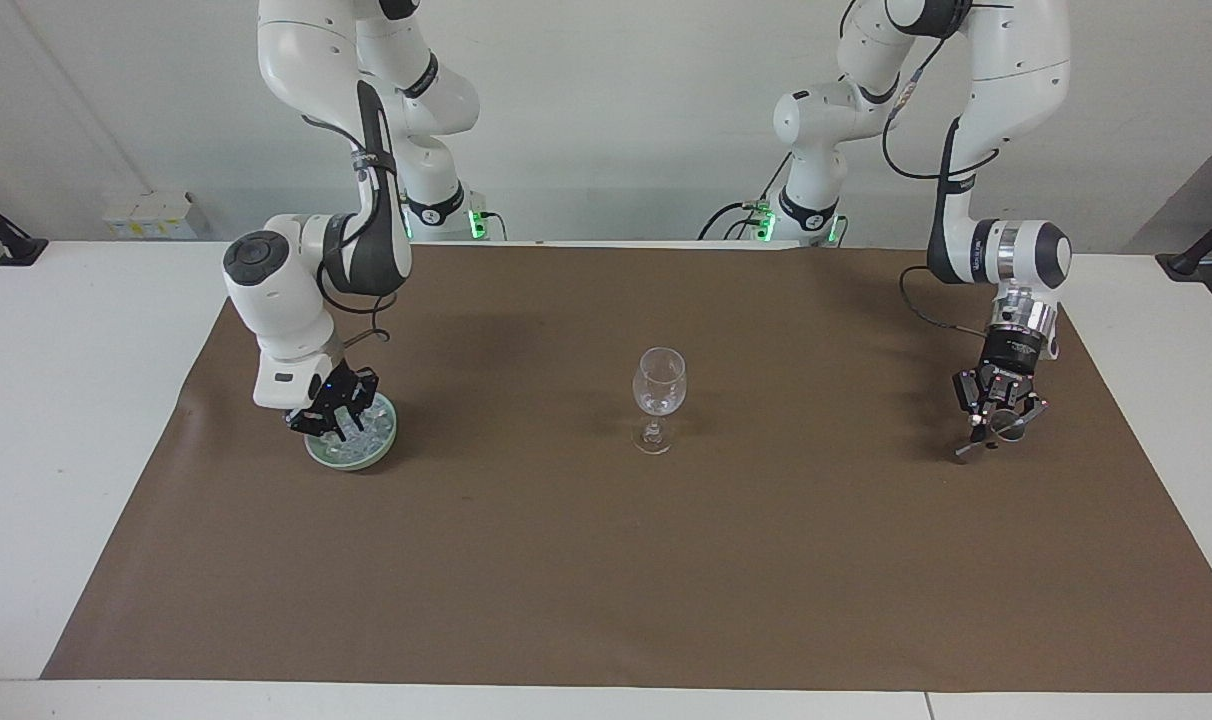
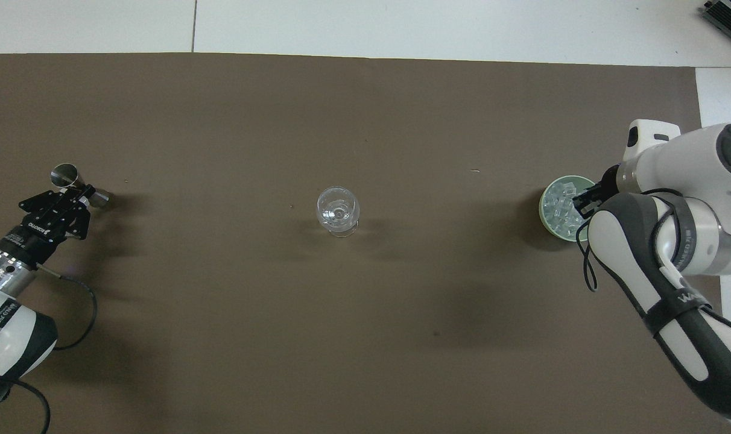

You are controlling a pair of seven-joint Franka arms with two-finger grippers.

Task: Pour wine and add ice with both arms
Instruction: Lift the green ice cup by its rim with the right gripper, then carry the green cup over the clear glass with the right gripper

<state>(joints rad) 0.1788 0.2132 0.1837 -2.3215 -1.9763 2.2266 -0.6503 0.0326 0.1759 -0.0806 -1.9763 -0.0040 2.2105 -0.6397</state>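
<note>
Ice [image 1: 361, 440] [image 2: 560, 208] lies as clear chunks in a pale green bowl [image 1: 384, 448] [image 2: 547, 212] at the right arm's end of the desk [image 1: 46, 420]. The right gripper [image 1: 332, 418] [image 2: 584, 201] is down in the bowl among the chunks, jaws partly open; whether a chunk is pinched cannot be told. The left gripper [image 1: 996, 428] [image 2: 75, 196] hangs above the brown mat [image 1: 606, 560] [image 2: 365, 120], jaws pinching a tilted metal jigger [image 1: 988, 436] [image 2: 79, 184]. A stemmed wine glass [image 1: 658, 397] [image 2: 338, 211] stands upright between the two grippers, well apart from each.

Bright, even overhead light; soft shadows (faint) on brown mat [image 1: 606, 560].
</note>
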